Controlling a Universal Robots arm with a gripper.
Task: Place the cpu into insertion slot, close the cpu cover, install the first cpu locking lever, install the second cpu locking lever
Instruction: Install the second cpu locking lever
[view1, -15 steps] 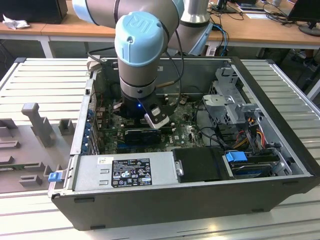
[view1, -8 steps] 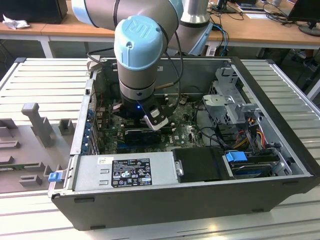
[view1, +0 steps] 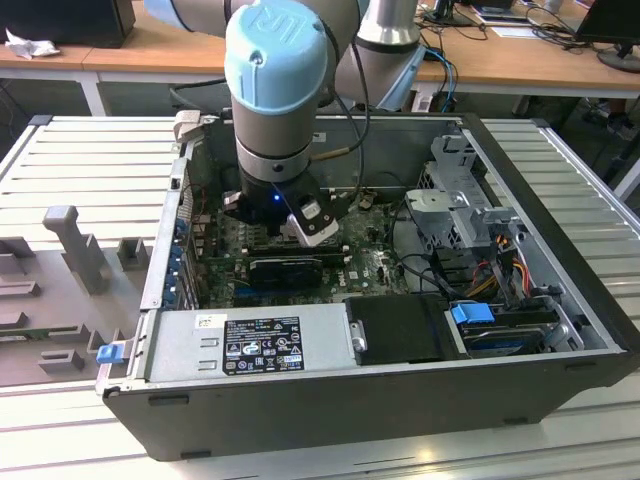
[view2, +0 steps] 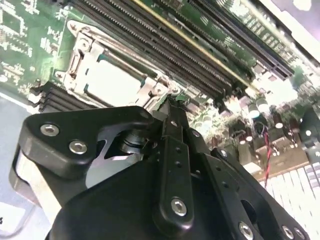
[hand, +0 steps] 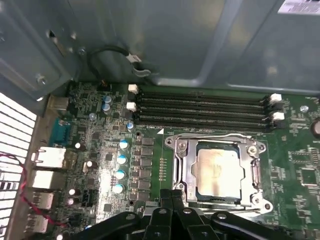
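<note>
The cpu (hand: 218, 170), a pale silvery square, lies in the insertion slot (hand: 170, 142) on the green motherboard. The cpu cover (hand: 186, 165) is folded flat over it, framing the chip; both wrist views show this, with the cpu (view2: 112, 82) and cover (view2: 80, 65) bright under the light. A thin locking lever (hand: 215, 135) runs along the socket side nearest the memory slots. My gripper (hand: 172, 194) hangs at the socket's edge, fingers pressed together, its tip (view2: 170, 106) close to a corner of the cover. Nothing sits between the fingertips.
The arm's blue wrist (view1: 275, 150) reaches down into the open computer case (view1: 560, 250). Long black memory slots (hand: 200, 107) lie beside the socket. Capacitors (hand: 122, 160), rear ports (hand: 47, 157), cables (view1: 470, 275) and the power supply (view1: 250, 340) surround the work area.
</note>
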